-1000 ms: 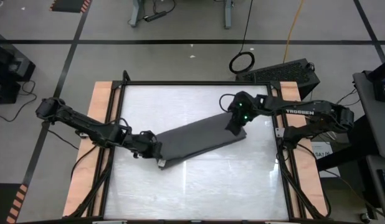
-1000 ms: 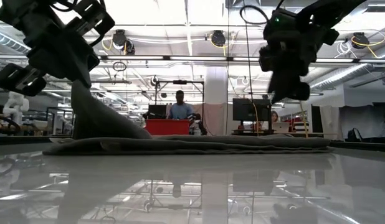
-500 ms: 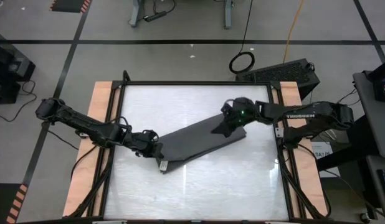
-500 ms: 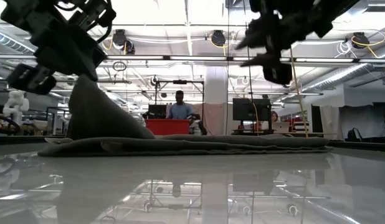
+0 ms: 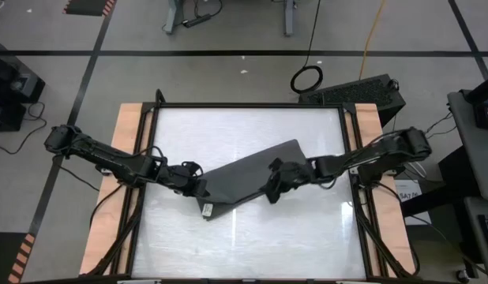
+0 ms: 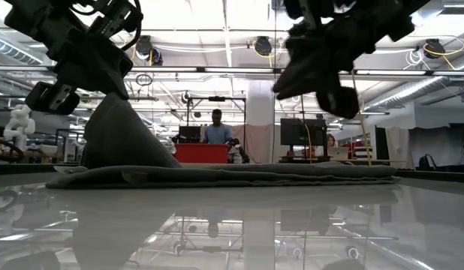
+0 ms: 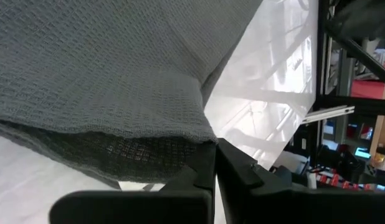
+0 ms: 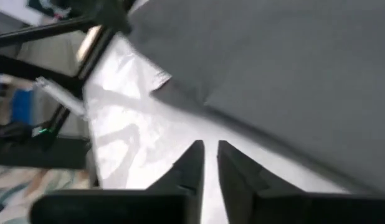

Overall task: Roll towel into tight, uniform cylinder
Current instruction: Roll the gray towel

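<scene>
The dark grey towel (image 5: 248,173) lies as a long folded strip, slanting from the table's near left to its far right. Most of it rests flat, with a small white tag (image 5: 204,209) at its near left end. My left gripper (image 5: 198,189) is shut on that end, which it holds up in a peak (image 6: 116,135). My right gripper (image 5: 270,192) hovers over the strip's near long edge around its middle. Its fingers (image 8: 194,163) are nearly shut with nothing between them, above the white table beside the towel (image 8: 292,62). My left gripper pinches a corner (image 7: 202,138) of the towel's left end between its two fingers, where more than one layer shows. The fingers slant down from the table's left. The held end is lifted and hangs below the fingers as a slack cone; the remainder lies on the table.
The glossy white tabletop (image 5: 252,244) has a black frame and wooden side strips (image 5: 125,158). A black box (image 5: 362,91) and a cable coil (image 5: 307,77) lie on the floor beyond the far right corner. A person (image 6: 217,126) stands far off in the room.
My right gripper has swung from over the towel's far right end toward the table's near left, keeping about the same height and turning, to the strip's near long edge. My left gripper has rolled a little in place, keeping the towel's end lifted. The rest of the towel has stayed put.
</scene>
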Controlling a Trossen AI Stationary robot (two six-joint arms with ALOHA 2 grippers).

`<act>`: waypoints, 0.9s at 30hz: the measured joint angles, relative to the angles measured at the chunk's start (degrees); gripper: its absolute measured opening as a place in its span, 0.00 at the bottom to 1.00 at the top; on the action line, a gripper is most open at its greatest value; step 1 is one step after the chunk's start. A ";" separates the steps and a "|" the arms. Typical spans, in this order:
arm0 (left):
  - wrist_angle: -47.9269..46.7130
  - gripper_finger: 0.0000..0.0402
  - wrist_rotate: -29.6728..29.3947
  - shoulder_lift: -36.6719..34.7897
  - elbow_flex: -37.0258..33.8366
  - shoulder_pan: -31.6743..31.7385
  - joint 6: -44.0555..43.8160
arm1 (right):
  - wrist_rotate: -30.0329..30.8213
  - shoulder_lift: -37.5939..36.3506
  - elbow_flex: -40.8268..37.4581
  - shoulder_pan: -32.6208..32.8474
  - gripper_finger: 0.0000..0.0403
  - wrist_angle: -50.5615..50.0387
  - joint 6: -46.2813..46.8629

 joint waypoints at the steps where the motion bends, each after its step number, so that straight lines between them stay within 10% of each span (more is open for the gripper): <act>1: 0.00 0.03 -0.08 0.00 0.00 -0.07 -0.01 | -0.51 1.72 0.75 0.31 0.06 0.53 0.57; 27: 4.43 0.03 -1.88 0.02 0.00 -0.13 -0.01 | -7.70 29.01 23.11 -1.35 0.00 -13.19 -2.86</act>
